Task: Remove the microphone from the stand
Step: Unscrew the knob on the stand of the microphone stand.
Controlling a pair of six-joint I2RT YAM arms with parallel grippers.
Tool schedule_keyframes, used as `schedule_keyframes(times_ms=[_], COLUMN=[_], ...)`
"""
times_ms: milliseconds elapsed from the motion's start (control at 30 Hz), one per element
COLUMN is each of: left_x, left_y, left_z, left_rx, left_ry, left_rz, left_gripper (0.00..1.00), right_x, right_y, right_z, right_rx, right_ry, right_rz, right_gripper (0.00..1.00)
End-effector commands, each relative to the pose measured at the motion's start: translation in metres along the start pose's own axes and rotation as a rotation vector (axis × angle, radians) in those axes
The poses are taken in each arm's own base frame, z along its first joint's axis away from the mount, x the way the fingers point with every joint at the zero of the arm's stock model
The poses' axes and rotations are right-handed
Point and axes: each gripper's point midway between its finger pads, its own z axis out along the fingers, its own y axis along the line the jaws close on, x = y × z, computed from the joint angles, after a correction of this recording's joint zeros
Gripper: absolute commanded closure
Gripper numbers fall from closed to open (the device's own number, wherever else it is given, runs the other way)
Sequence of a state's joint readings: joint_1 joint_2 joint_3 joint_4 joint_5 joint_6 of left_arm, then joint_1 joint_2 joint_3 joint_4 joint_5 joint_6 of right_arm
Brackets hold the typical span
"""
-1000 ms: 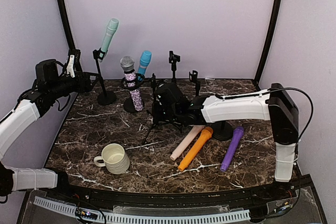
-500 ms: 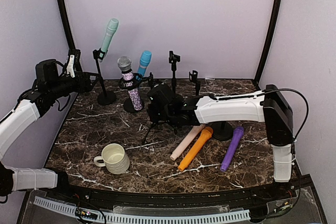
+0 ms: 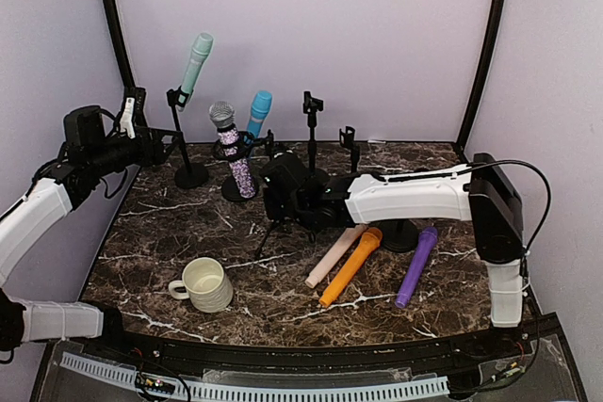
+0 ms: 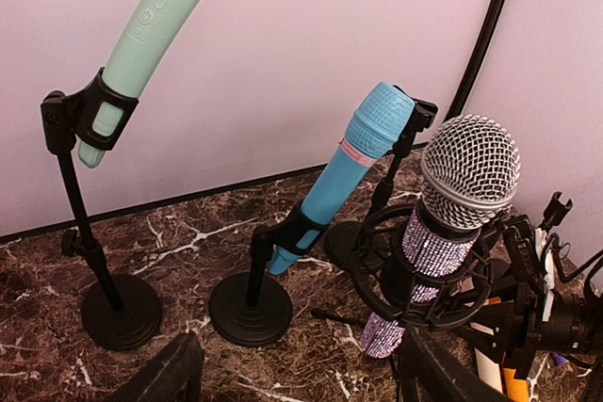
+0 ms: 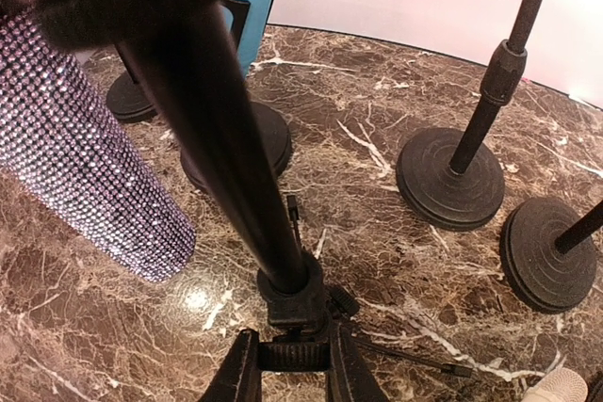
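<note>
The right gripper point(image 5: 292, 372), clenched on the tripod stand point(image 5: 226, 138), should hold firm while the wide-spread left gripper point(image 4: 301, 378) draws the rhinestone microphone point(image 4: 431, 242) out along its tilt

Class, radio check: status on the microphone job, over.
Left tool open, empty. Right tool shut on tripod stand. Sparkly microphone sits in that stand. Blue microphone stands close beside it.

The mint microphone point(image 3: 196, 61), blue microphone point(image 3: 257, 112) and glitter microphone point(image 3: 233, 155) on its tripod stand point(image 5: 283, 280) crowd the back (3 together); open marble point(image 3: 273, 284) surrounds the mug point(image 3: 205, 284).
</note>
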State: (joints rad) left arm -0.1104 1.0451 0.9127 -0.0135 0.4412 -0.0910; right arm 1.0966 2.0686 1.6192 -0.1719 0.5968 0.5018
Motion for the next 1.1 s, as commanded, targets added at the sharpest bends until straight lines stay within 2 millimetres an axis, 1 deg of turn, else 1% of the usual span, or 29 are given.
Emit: schedule_keyframes(times_ms=[0,100,133,167,200,233,300,433,500,633,800,1067], left_x=[-0.001,0.003,0.006,0.008,0.01,0.012,0.019,0.028,0.03,0.031,0.033,0.034], left_y=[-0.024,-0.037,-0.046,-0.05,-0.062,-0.067,-0.088,-0.11,-0.116,-0.12,-0.118,-0.113], left_z=[0.003,0.008,0.009,0.011,0.011,0.013,0.015,0.018,0.02,0.022,0.024,0.026], left_rx=[0.127,0.173,0.203,0.22,0.264,0.288,0.369,0.471,0.494,0.511,0.498,0.468], left_ry=[-0.017,0.0,0.007,0.017,0.024,0.031,0.052,0.087,0.097,0.101,0.108,0.109], left_rz=[0.025,0.045,0.058,0.062,0.073,0.076,0.088,0.087,0.082,0.074,0.069,0.069], left_gripper=[0.26,0.26,0.26,0.26,0.26,0.26,0.26,0.26,0.26,0.26,0.26,0.26], right_x=[0.035,0.039,0.041,0.043,0.044,0.044,0.042,0.039,0.039,0.036,0.037,0.046], right_y=[-0.031,-0.032,-0.031,-0.029,-0.028,-0.027,-0.024,-0.015,-0.015,-0.016,-0.015,-0.016], right_z=[0.012,0.013,0.013,0.013,0.012,0.011,0.006,-0.001,-0.001,-0.002,-0.003,0.0], right_rx=[0.131,0.137,0.128,0.113,0.099,0.085,0.047,-0.038,-0.044,-0.037,-0.051,-0.049], right_ry=[0.073,0.08,0.083,0.087,0.086,0.086,0.077,0.049,0.046,0.038,0.033,0.076], right_rz=[-0.109,-0.132,-0.143,-0.153,-0.16,-0.165,-0.167,-0.187,-0.229,-0.345,-0.485,-0.697], right_gripper=[0.9,0.9,0.9,0.9,0.9,0.9,0.89,0.88,0.88,0.88,0.88,0.87])
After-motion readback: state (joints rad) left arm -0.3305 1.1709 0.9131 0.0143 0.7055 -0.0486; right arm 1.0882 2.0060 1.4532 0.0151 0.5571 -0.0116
